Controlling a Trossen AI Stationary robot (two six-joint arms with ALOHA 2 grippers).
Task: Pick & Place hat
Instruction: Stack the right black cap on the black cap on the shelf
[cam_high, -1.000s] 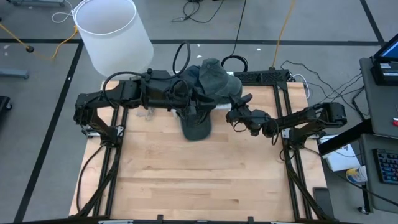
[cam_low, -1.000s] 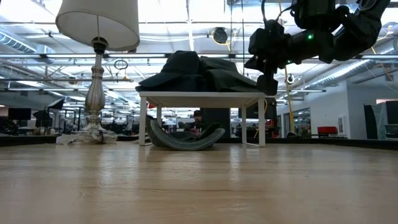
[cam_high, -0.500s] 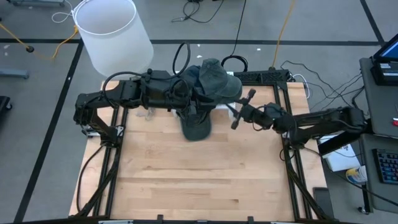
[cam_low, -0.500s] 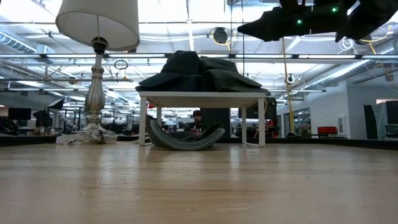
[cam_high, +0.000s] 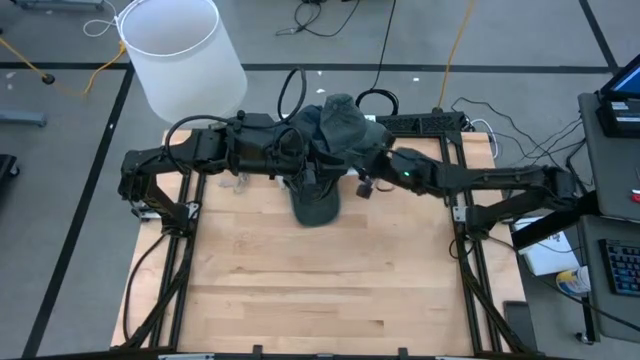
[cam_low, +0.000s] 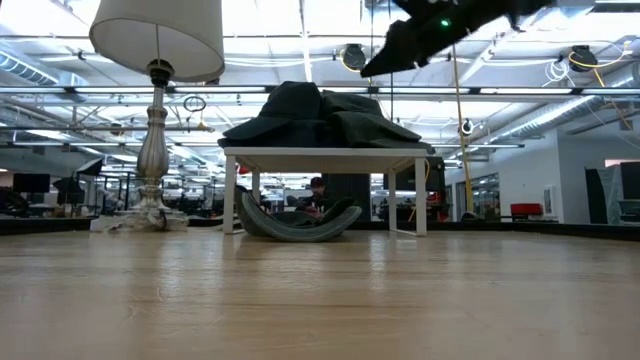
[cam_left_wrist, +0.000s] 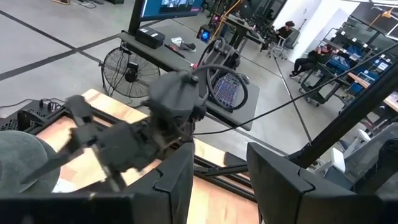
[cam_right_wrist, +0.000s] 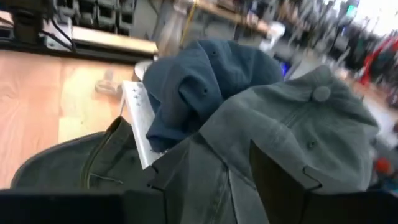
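A pile of caps (cam_high: 335, 125) sits on a small white stand (cam_low: 325, 153) at the far edge of the wooden counter (cam_high: 320, 270), with one more cap (cam_high: 318, 207) lying upside down on the counter just in front of the stand and partly beneath it. The pile holds a grey-green cap (cam_right_wrist: 298, 134) on top and a blue one (cam_right_wrist: 205, 84) tucked beside it.

The right arm reaches in from the right side, its tool (cam_high: 365, 175) raised above counter height and just beside the pile's right edge. Its fingers (cam_right_wrist: 180, 171) stand apart, and its own camera shows the grey-green cap filling the gap ahead of them, so the pile lies straight in front of this tool and slightly below it.

The left arm stretches across the far edge from the left, its tool (cam_high: 305, 160) held over the pile's left side, fingers (cam_left_wrist: 177, 180) apart and empty.

By my reading, both tools are close to the pile, but only the right one points at it.

A lamp (cam_low: 158, 45) stands at the far left corner.
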